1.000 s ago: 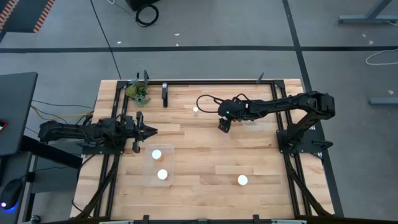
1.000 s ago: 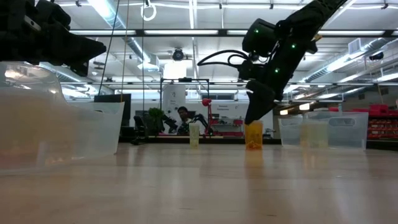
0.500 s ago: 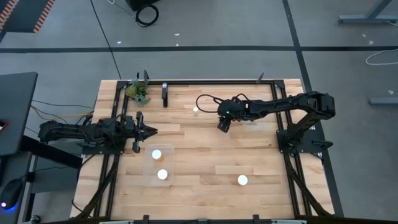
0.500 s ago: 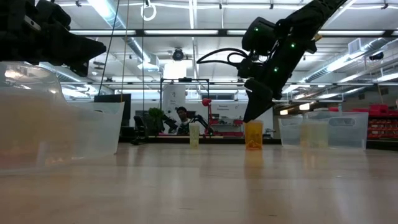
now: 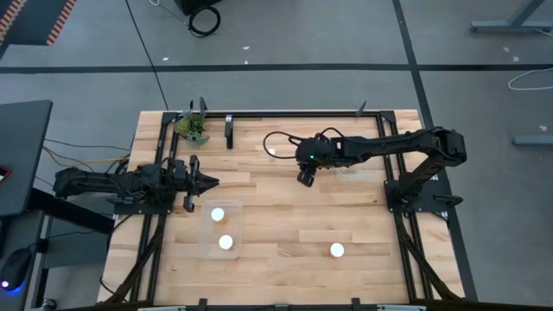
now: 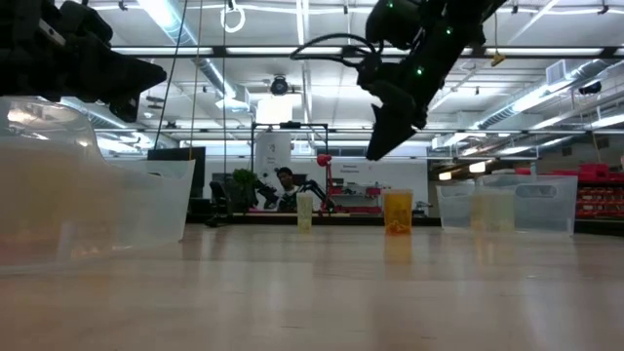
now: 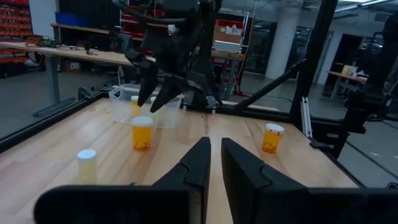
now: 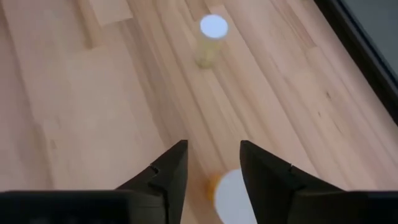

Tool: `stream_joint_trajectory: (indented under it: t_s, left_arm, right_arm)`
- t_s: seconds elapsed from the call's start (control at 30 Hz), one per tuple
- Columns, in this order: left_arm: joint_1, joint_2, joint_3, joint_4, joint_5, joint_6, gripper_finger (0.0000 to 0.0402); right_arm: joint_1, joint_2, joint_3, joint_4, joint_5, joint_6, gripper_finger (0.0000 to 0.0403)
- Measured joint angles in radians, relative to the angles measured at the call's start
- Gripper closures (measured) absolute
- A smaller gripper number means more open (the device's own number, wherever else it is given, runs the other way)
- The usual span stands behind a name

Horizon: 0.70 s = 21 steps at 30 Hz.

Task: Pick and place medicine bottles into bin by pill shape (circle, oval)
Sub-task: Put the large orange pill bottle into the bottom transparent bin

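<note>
An amber medicine bottle (image 6: 397, 212) with a white cap (image 8: 231, 198) stands upright on its base on the wooden table (image 5: 285, 225). My right gripper (image 6: 375, 151) hangs open above it, touching nothing; it also shows in the left wrist view (image 7: 158, 93) over that bottle (image 7: 142, 132). A pale bottle (image 5: 271, 153) stands toward the far edge. Another bottle (image 5: 337, 250) stands near the front. Two bottles (image 5: 218, 213) (image 5: 226, 243) stand inside a clear bin (image 5: 207, 233). My left gripper (image 5: 212, 182) waits shut at the table's left.
A second clear bin (image 6: 507, 205) stands under my right arm, on the table's right. A small green plant (image 5: 192, 128) sits at the far left corner. A dark frame rail (image 5: 294, 112) runs along the far edge. Bare wood lies in the middle.
My right gripper has risen from around the amber bottle and shifted a little toward the table's left. The bottle has stayed standing on the table.
</note>
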<state>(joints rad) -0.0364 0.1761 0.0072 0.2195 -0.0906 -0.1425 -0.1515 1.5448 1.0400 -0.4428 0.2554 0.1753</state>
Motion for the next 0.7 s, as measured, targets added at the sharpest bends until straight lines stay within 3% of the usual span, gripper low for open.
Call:
stream_joint_trajectory:
  t_s: [0.3, 0.7]
  left_arm:
    - [0.000, 0.000, 0.000, 0.000, 0.000, -0.003, 0.0345]
    - [0.000, 0.000, 0.000, 0.000, -0.001, -0.002, 0.0345]
  right_arm:
    - [-0.020, 0.000, 0.010, -0.069, -0.005, 0.017, 0.0247]
    - [-0.079, 0.000, -0.058, -0.028, -0.020, 0.000, 0.0136]
